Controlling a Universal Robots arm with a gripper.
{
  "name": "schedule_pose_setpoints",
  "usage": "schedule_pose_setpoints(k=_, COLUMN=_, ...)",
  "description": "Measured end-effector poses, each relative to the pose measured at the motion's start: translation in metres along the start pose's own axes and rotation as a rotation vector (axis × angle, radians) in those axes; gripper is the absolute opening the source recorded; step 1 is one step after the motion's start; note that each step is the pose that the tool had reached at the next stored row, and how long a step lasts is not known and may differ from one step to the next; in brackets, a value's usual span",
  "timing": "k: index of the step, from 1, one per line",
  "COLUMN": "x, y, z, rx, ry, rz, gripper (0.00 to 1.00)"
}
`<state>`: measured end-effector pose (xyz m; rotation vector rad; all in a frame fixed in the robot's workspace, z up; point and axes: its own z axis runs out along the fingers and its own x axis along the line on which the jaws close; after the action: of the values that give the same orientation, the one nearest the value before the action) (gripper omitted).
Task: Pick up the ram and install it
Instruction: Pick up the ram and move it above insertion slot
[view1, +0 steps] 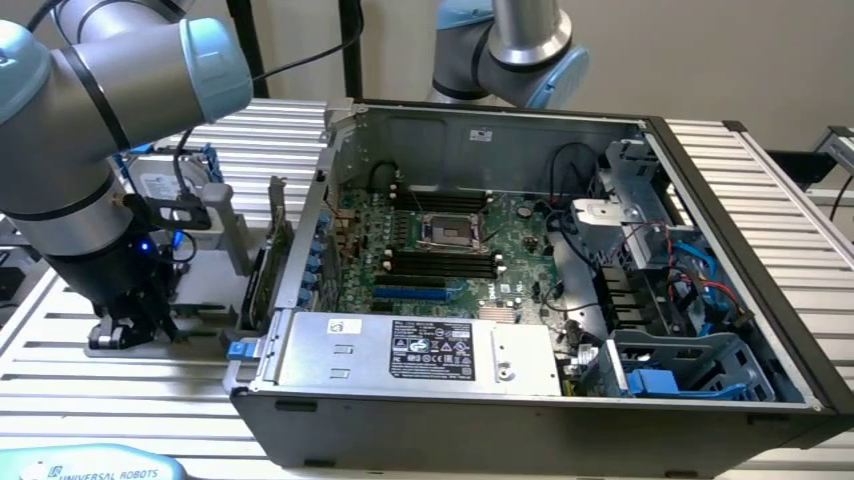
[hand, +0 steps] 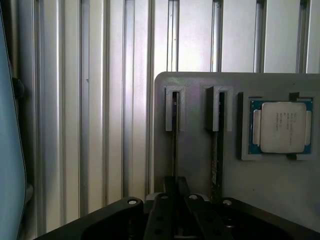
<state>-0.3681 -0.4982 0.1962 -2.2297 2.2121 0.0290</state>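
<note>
Claw (view1: 127, 335) low over grey holder (hand: 200, 125) on worktop (view1: 120, 400); ram (hand: 216, 150) slotted on edge, flat sides offered for pinching; claw's grip: cannot tell.

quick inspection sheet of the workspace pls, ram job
surface: slatted aluminium table, carrying the case and a grey holder
job's things: ram on edge in a holder slot, not yet lifted; memory slots on the motherboard look unfilled
clutter: second stick in the neighbouring slot; processor chip in the holder's recess
grippers: gripper low over the holder, in line with the ram
cables: blue and red leads inside the case; black cable behind the arm
surroundings: open computer case; second arm behind it
</note>
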Motion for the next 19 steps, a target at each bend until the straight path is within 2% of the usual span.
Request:
schedule_pose_setpoints(k=4, x=0.0, y=0.0, z=-0.0005, rx=0.0002, ry=-0.0007, rz=0.0, gripper=0.14)
schedule_pose_setpoints(k=9, x=0.0, y=0.0001, z=-0.0091, rx=-0.0001, ry=-0.0055, rz=-0.003, gripper=0.14)
schedule_pose_setpoints(k=13, x=0.0, y=0.0003, z=-0.0203, rx=0.0001, ry=-0.0104, rz=-0.004, gripper=0.14)
schedule_pose_setpoints(k=19, x=-0.001, y=0.0004, z=-0.0424, rx=0.0, ry=-0.0157, rz=-0.007, gripper=0.14)
